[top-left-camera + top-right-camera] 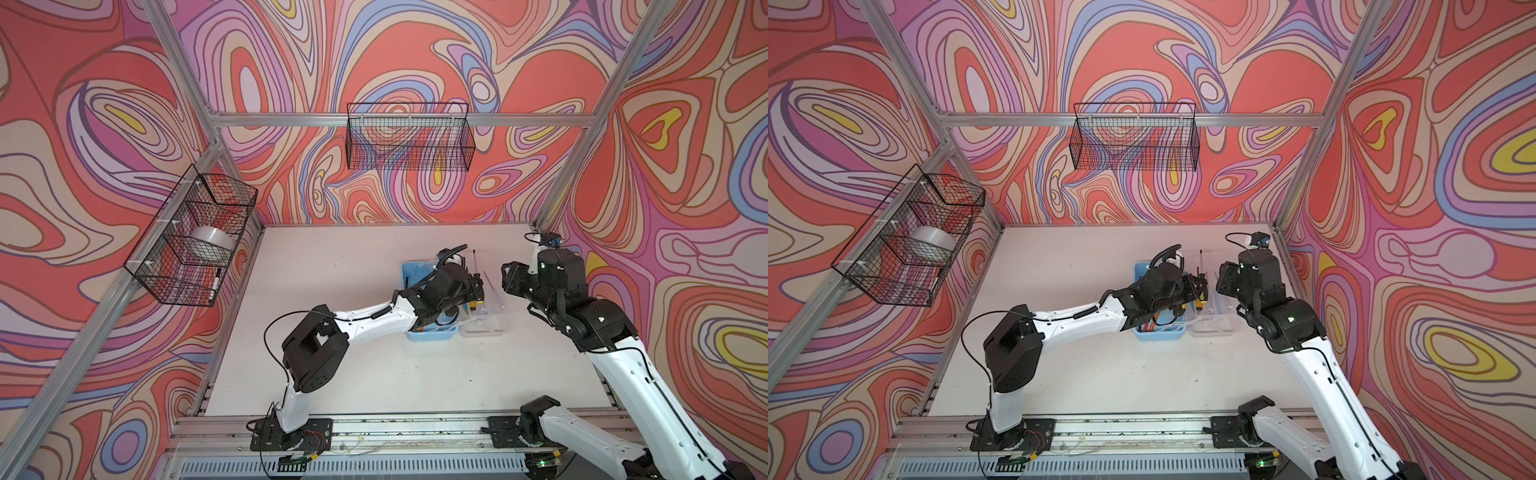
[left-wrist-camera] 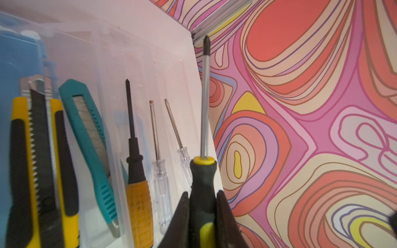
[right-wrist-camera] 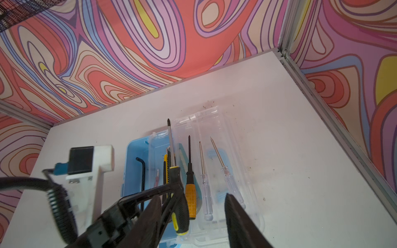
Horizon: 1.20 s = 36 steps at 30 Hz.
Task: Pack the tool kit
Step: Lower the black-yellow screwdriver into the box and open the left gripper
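On the white counter [image 1: 374, 374] the small light-blue plastic tool box [image 3: 133, 154] lies open, its clear lid [image 3: 214, 120] flat beside it. The right hand [image 3: 192, 199] hangs half open, empty, above the lid. The left hand [image 2: 203, 199] is clamped on a black-and-yellow-handled Phillips screwdriver [image 2: 205, 96], seemingly mid-transfer; next, lower it into the clear lid and let go.

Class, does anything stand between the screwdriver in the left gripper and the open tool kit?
Nothing visible does. The left gripper holds the black-and-yellow screwdriver over the open tool kit, and the right gripper hangs open beside it, not between.
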Available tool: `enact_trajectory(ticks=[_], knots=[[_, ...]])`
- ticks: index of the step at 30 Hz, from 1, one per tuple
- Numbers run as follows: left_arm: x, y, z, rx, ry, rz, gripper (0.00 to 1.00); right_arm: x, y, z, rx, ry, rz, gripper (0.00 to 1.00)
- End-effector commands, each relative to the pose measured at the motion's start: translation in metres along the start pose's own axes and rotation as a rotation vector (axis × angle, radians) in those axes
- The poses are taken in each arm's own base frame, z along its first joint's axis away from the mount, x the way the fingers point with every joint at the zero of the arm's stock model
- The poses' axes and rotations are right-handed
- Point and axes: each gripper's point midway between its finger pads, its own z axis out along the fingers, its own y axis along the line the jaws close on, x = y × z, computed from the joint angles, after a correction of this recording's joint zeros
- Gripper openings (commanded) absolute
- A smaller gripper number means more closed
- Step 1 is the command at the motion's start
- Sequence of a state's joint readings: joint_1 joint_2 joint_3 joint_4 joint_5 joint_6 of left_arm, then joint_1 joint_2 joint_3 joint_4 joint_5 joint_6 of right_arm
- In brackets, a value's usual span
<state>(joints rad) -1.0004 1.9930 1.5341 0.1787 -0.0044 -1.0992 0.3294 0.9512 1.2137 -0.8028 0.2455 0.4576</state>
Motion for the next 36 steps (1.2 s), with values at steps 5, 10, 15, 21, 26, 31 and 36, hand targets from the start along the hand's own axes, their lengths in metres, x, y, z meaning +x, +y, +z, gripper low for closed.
enact_trajectory(ticks=[5, 10, 15, 21, 26, 31, 36], knots=[[0.009, -0.021, 0.03, 0.094, 0.011, -0.078, 0.0, -0.012, 0.004, -0.022, -0.043, -0.045, -0.009, 0.5], [0.011, -0.017, 0.042, 0.082, 0.015, -0.082, 0.0, -0.01, 0.001, -0.024, -0.036, -0.05, -0.021, 0.5], [0.019, -0.012, 0.054, 0.066, 0.046, -0.103, 0.0, -0.009, -0.001, -0.026, -0.035, -0.055, -0.022, 0.5], [0.019, 0.001, 0.051, 0.025, 0.028, -0.114, 0.0, -0.005, -0.002, -0.023, -0.035, -0.048, -0.028, 0.5], [0.022, 0.005, 0.053, 0.012, 0.033, -0.108, 0.13, -0.001, -0.001, -0.018, -0.039, -0.041, -0.029, 0.5], [0.028, 0.013, 0.055, -0.02, 0.045, -0.112, 0.26, 0.003, -0.001, -0.015, -0.041, -0.035, -0.025, 0.5], [0.027, 0.017, 0.053, -0.039, 0.041, -0.1, 0.36, 0.006, -0.001, -0.01, -0.038, -0.025, -0.026, 0.5]])
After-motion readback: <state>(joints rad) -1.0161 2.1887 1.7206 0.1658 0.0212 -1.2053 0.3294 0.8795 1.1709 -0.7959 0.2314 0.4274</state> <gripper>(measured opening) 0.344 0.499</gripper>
